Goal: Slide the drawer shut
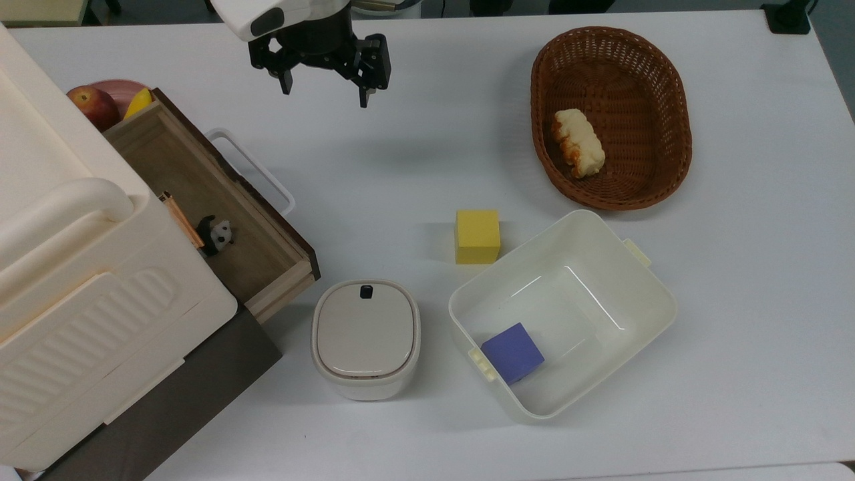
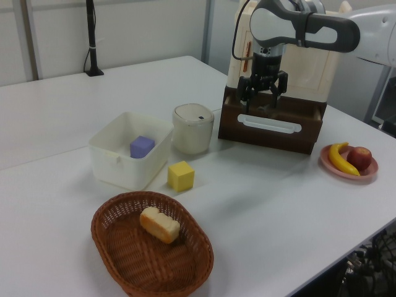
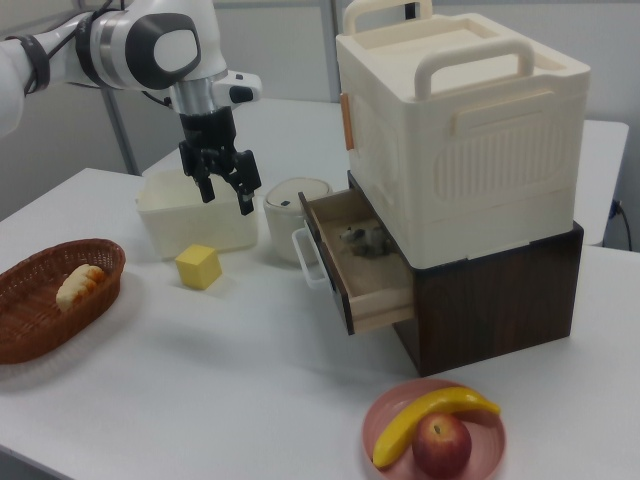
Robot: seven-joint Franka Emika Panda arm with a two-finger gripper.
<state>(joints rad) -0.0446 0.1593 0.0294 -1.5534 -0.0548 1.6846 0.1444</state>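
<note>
The drawer (image 1: 220,200) stands pulled out of the dark brown unit under the cream cabinet (image 1: 73,287) at the top view's left. Its light wooden inside holds a small panda toy (image 1: 217,235). The dark brown front panel carries a white loop handle (image 1: 257,170). My gripper (image 1: 325,92) hangs open and empty above the table, out past the handle toward the top view's upper right and not touching it. In the left view the gripper (image 2: 260,98) shows in front of the drawer front (image 2: 272,131). In the right view the gripper (image 3: 227,197) is to the left of the open drawer (image 3: 365,265).
A lidded beige container (image 1: 365,337) stands close to the drawer's near corner. A yellow cube (image 1: 477,236) lies beside a white bin (image 1: 601,254) holding a purple cube (image 1: 513,352). A brown basket (image 1: 641,87) holds bread (image 1: 578,143). A pink plate (image 3: 435,430) with apple and banana sits by the cabinet.
</note>
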